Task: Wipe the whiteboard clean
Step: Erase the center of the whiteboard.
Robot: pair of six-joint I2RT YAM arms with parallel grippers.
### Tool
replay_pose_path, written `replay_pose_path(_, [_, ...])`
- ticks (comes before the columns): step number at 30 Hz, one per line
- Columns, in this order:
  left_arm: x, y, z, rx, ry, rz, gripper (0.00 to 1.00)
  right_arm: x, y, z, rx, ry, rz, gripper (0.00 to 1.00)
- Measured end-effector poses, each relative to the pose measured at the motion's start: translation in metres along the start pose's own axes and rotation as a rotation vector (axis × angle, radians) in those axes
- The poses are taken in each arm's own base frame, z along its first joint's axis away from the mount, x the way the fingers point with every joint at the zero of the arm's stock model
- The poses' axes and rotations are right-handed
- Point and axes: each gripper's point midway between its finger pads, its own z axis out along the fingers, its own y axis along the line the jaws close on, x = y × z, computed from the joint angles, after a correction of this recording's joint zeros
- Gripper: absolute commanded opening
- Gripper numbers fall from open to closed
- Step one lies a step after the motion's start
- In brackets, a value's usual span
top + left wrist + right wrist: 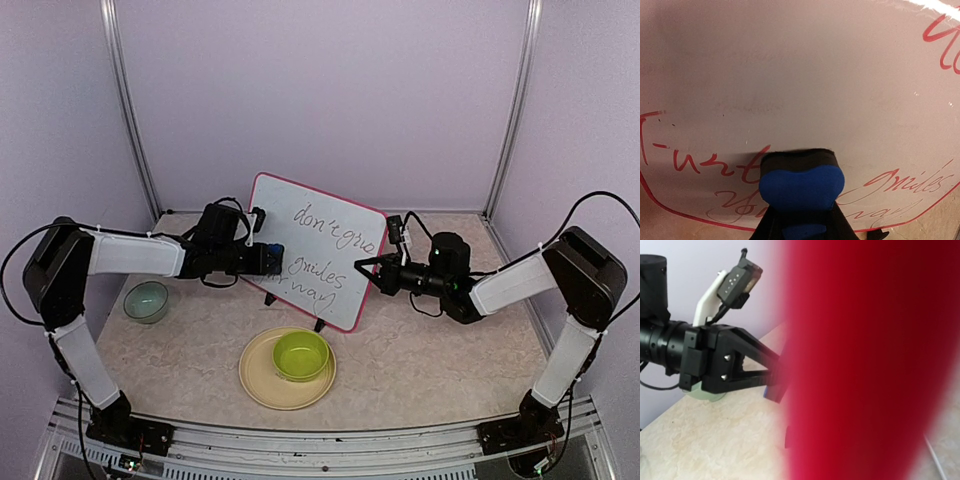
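Handwriting across the whiteboard point(318, 262), dark from above, red in the left wrist view. Top line starting "don't", second word unclear. Below it, something like "guides". Lowest line ending in "way". Upper left portion of the face bare, with only faint smears.

Far left on the table point(420, 350), a small teal bowl point(146, 301), glassy-looking, well apart from the board. Next, the left arm point(130, 255) reaching in from the left, left jaws pinching a blue eraser point(801, 186). Dark felt face of the eraser pressed flat against the board's left half, covering part of the writing in the wrist view. Board itself at the middle of the table, toward the back, standing tilted on two small black feet point(318, 324). In front of it, near the front edge, a round beige plate point(256, 382) carrying a lime-green bowl point(301, 355). At the right, the right arm point(520, 280) reaching in, right jaws pressed together on the board's right edge. In the right wrist view, the frame a red blur filling most of the picture and hiding the jaws themselves.

Board rectangular, glossy white, with a rounded pink-red frame. Eraser of soft-looking foam with rounded lobes. Table pale and marbled like stone. Walls plain lavender, with metal posts point(128, 110) at the corners.
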Motion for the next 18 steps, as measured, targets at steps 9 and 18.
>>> replay_pose_path(9, [-0.038,-0.013,-0.005,0.001,0.012,0.017,0.01,0.0,-0.001,0.001,0.003,-0.002,0.002,0.0])
replay_pose_path(18, [-0.094,-0.036,-0.017,0.054,-0.121,0.049,0.01,-0.001,0.001,0.002,-0.011,-0.001,-0.016,0.0])
